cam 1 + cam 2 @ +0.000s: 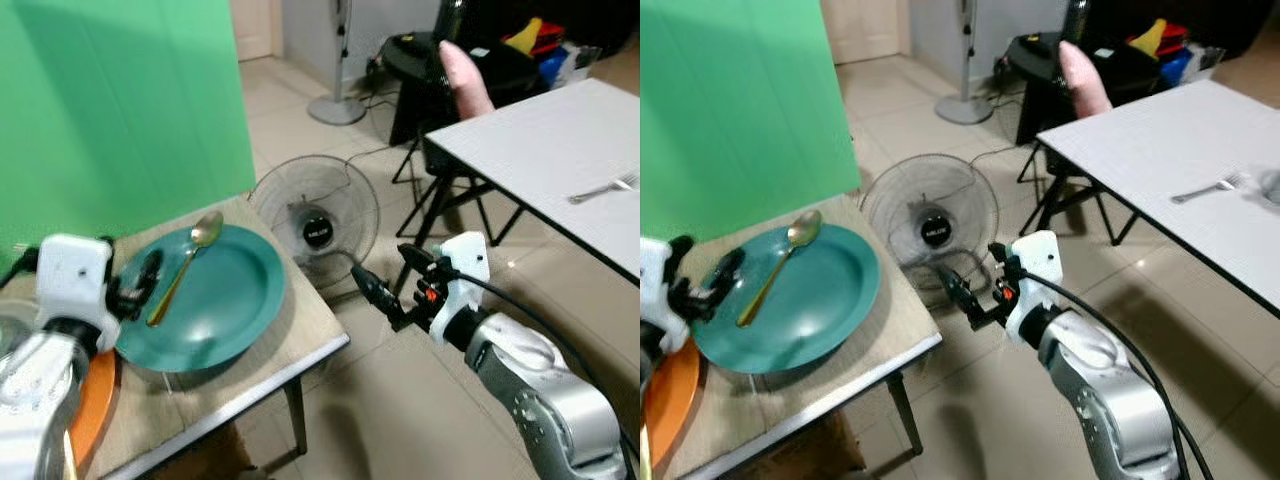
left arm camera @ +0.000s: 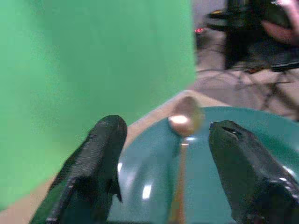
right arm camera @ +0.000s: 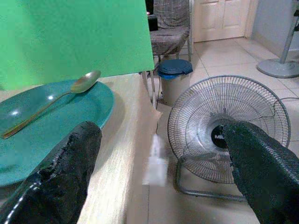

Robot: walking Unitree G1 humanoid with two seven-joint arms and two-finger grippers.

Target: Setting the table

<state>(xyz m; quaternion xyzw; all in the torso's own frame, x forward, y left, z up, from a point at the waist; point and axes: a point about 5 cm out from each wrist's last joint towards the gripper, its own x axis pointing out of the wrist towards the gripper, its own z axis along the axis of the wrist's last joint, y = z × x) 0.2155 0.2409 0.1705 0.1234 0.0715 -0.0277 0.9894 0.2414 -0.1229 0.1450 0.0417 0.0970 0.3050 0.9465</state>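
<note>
A teal plate (image 1: 215, 300) lies on a small wooden table (image 1: 305, 325) in front of a green screen. A gold spoon (image 1: 185, 262) rests across the plate, bowl toward the far rim. My left gripper (image 1: 138, 283) hovers open at the plate's left rim, close to the spoon's handle end. In the left wrist view the spoon (image 2: 183, 119) lies between the spread fingers (image 2: 100, 158). My right gripper (image 1: 392, 280) is open and empty, held in the air off the table's right edge. A silver fork (image 1: 603, 187) lies on the white table (image 1: 540, 150) at the right.
An orange plate (image 1: 93, 402) sits at the wooden table's near left, under my left arm. A floor fan (image 1: 316, 215) stands on the tiles between the two tables. Something pink (image 1: 463, 78) shows at the white table's far corner. A blue bin (image 3: 174, 70) stands beyond the fan.
</note>
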